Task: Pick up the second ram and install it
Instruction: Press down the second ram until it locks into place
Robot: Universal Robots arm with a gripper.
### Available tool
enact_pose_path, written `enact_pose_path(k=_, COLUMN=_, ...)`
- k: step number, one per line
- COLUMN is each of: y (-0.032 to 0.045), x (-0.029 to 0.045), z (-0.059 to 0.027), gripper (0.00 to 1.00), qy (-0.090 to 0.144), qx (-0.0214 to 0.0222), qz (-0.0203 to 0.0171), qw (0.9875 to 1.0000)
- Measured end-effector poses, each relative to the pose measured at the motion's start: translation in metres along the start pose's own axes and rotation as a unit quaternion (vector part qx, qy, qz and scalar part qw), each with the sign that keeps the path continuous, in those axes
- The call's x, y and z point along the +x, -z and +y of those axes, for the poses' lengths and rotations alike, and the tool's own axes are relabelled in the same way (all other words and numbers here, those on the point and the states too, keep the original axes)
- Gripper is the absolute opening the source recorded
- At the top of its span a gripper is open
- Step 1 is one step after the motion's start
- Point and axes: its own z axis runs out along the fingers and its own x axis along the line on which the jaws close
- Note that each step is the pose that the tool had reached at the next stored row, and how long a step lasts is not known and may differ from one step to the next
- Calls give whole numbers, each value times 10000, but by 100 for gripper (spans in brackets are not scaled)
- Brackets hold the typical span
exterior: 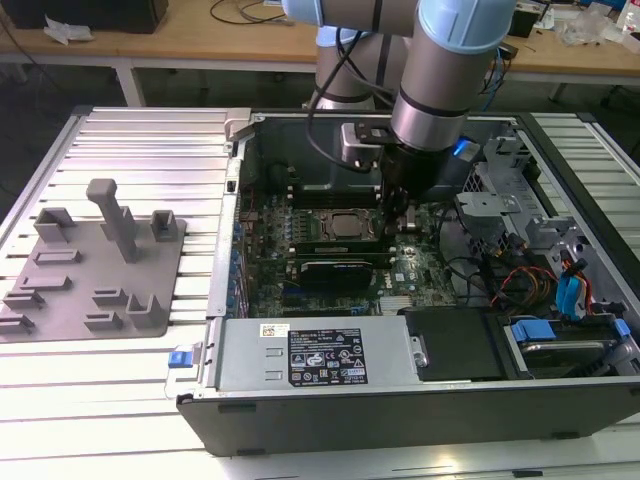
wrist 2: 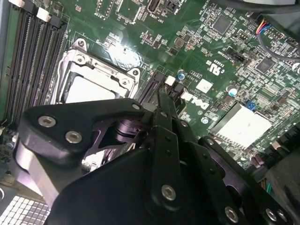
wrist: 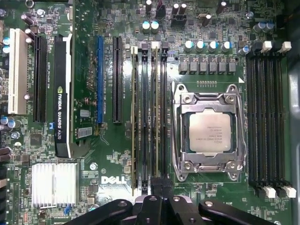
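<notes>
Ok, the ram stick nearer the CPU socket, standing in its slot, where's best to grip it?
Probably the top edge of the ram stick, pinching its flat faces from straight above: it stands on edge with slots close on both sides.

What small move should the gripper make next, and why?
Probably press gently straight down. In the first wrist view the gripper sits over one end of the second ram, which already lies along its slot beside the CPU socket.

Case walls [exterior: 240, 190] close (tool hemmed)
</notes>
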Motion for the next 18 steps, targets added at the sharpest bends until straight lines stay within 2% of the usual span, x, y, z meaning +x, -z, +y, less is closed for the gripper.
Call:
enact_pose_path(k=10, y=-39, x=1, z=-2, gripper=8, qy=0, qx=1, qz=0, qw=10000)
enact_pose_path(k=11, y=-22, x=-3, z=-1, gripper=8, qy=0, qx=2, qz=-11, qw=10000)
enact_pose_path(k=13, y=116, x=-1, z=6, gripper=8, qy=-1, qx=1, qz=13, qw=10000)
enact_pose_path(k=17, y=137, x=-2, z=12, gripper=8, qy=-1, qx=1, qz=13, qw=10000)
enact_pose_path(k=18, y=136, x=-1, z=37, gripper=8, qy=-1, qx=3, qz=13, qw=10000)
